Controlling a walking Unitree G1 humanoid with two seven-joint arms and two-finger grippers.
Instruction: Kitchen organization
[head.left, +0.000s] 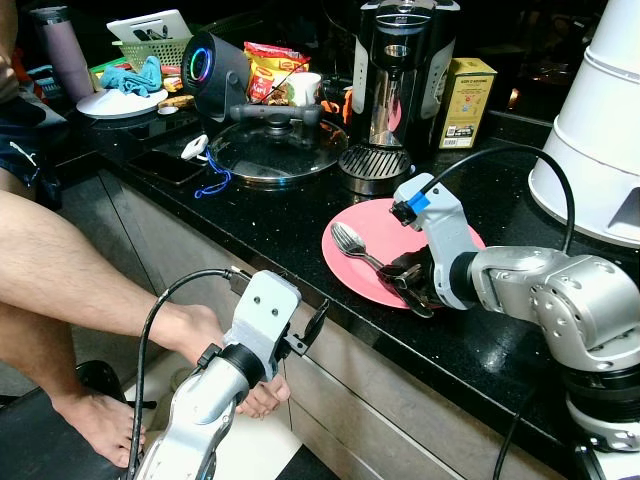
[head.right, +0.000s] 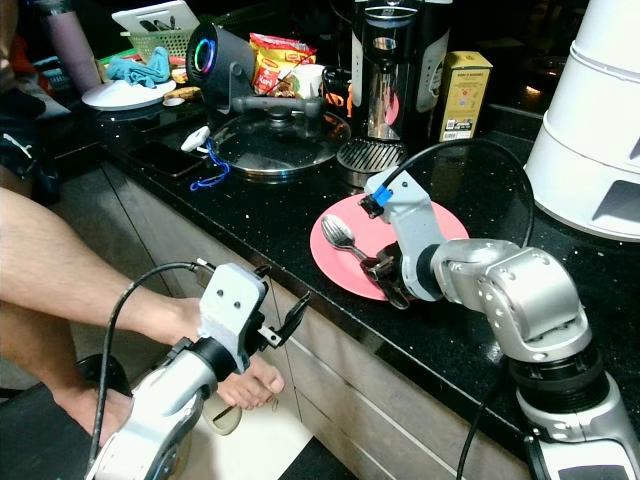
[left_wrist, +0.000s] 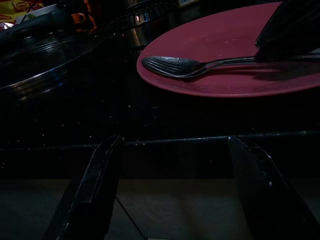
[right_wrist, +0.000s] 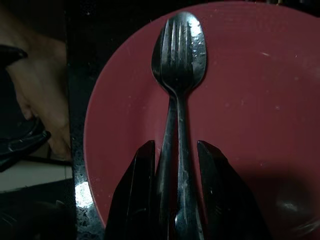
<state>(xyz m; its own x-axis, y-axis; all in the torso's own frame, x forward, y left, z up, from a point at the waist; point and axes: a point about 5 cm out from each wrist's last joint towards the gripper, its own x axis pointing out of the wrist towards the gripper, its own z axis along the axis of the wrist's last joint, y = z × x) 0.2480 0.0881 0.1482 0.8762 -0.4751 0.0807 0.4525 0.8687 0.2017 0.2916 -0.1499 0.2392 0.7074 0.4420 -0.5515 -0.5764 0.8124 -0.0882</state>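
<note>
A pink plate (head.left: 352, 278) lies on the black counter near its front edge. On it rest a fork and a spoon (head.left: 349, 242), stacked together with their heads pointing left. In the right wrist view the fork sits on top of the spoon (right_wrist: 182, 50), and my right gripper (right_wrist: 175, 200) is partly open around the two handles, one finger on each side. From the head views that gripper (head.left: 414, 286) sits low over the plate's near right part. My left gripper (head.left: 309, 329) hangs open below the counter edge, in front of the cabinet, holding nothing.
A glass pot lid (head.left: 275, 145), a coffee maker (head.left: 400, 90), a yellow box (head.left: 466, 100) and a black speaker (head.left: 210, 65) stand behind the plate. A tall white appliance (head.left: 600, 140) is at the right. A person's bare leg and foot (head.left: 90, 280) are beside my left arm.
</note>
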